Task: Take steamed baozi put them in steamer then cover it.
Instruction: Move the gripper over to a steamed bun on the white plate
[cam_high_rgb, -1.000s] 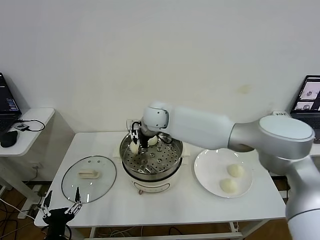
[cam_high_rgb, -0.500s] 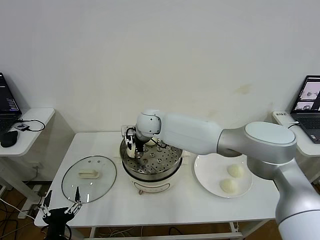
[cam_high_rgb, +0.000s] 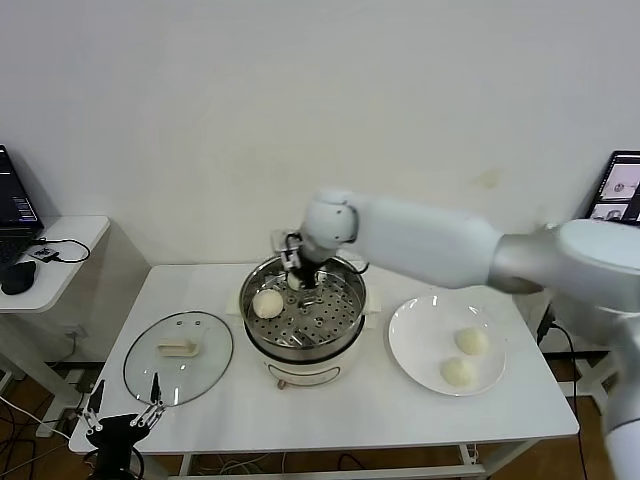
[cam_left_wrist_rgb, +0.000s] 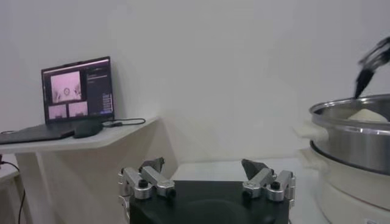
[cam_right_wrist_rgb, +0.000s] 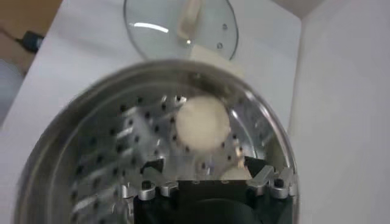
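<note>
The steamer (cam_high_rgb: 303, 338) stands mid-table, with one steamed baozi (cam_high_rgb: 267, 302) on the left of its perforated tray. A second baozi (cam_high_rgb: 294, 283) peeks out at the tray's back, partly hidden by my right gripper (cam_high_rgb: 300, 274). That gripper hangs open and empty above the back of the pot. The right wrist view shows the released baozi (cam_right_wrist_rgb: 202, 123) beyond the right gripper (cam_right_wrist_rgb: 203, 164), and another baozi (cam_right_wrist_rgb: 234, 175) close under it. Two baozi (cam_high_rgb: 471, 341) (cam_high_rgb: 458, 372) lie on the white plate (cam_high_rgb: 415, 335). The cover (cam_high_rgb: 178, 357) lies flat left of the steamer. My left gripper (cam_high_rgb: 120, 415) is parked open above the table's front left corner.
The left wrist view holds the left gripper (cam_left_wrist_rgb: 204, 165), the steamer (cam_left_wrist_rgb: 353, 131) and a laptop (cam_left_wrist_rgb: 76, 91) on a side table. Another side table (cam_high_rgb: 50, 245) stands at the left, and a second laptop (cam_high_rgb: 620, 190) at the far right.
My right gripper has opened and let go of a baozi on the left of the tray. It then rose and shifted back and to the right. The left arm has not moved.
</note>
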